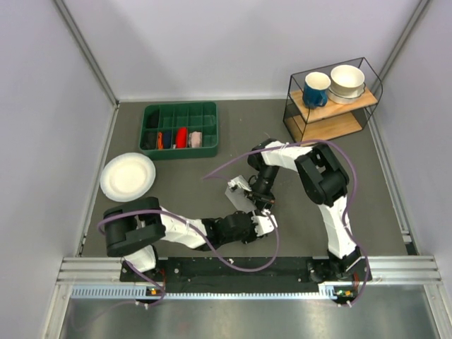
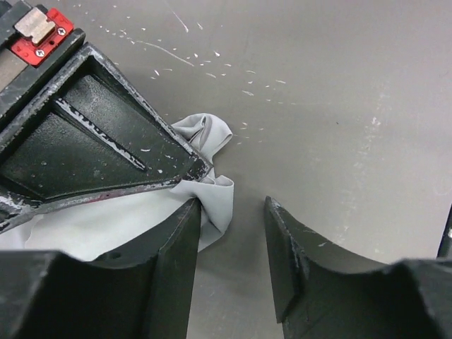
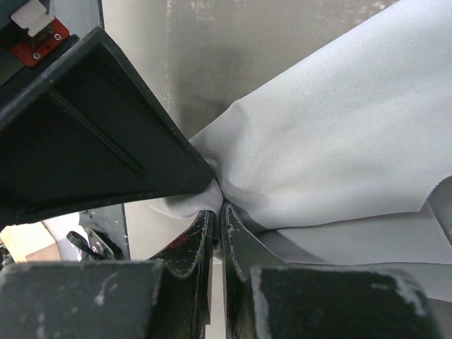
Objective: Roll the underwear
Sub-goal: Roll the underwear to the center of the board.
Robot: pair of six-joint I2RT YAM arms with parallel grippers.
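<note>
The underwear (image 1: 240,196) is a light grey bunched cloth in the middle of the table, between the two grippers. My right gripper (image 3: 220,206) is shut on a fold of the underwear (image 3: 332,141), which drapes to the right of its fingers. It is over the cloth in the top view (image 1: 261,206). My left gripper (image 2: 232,212) is open, with bare table in the gap. A crumpled edge of the underwear (image 2: 215,194) touches its left fingertip (image 2: 185,226). It sits just below the right one in the top view (image 1: 260,227). Most of the cloth is hidden by the arms.
A green tray (image 1: 150,113) with small red, pink and dark cloth rolls stands at the back left. A white plate (image 1: 128,176) lies at the left. A wire shelf (image 1: 332,123) with a blue mug and bowls stands at the back right. Purple cables loop near both arms.
</note>
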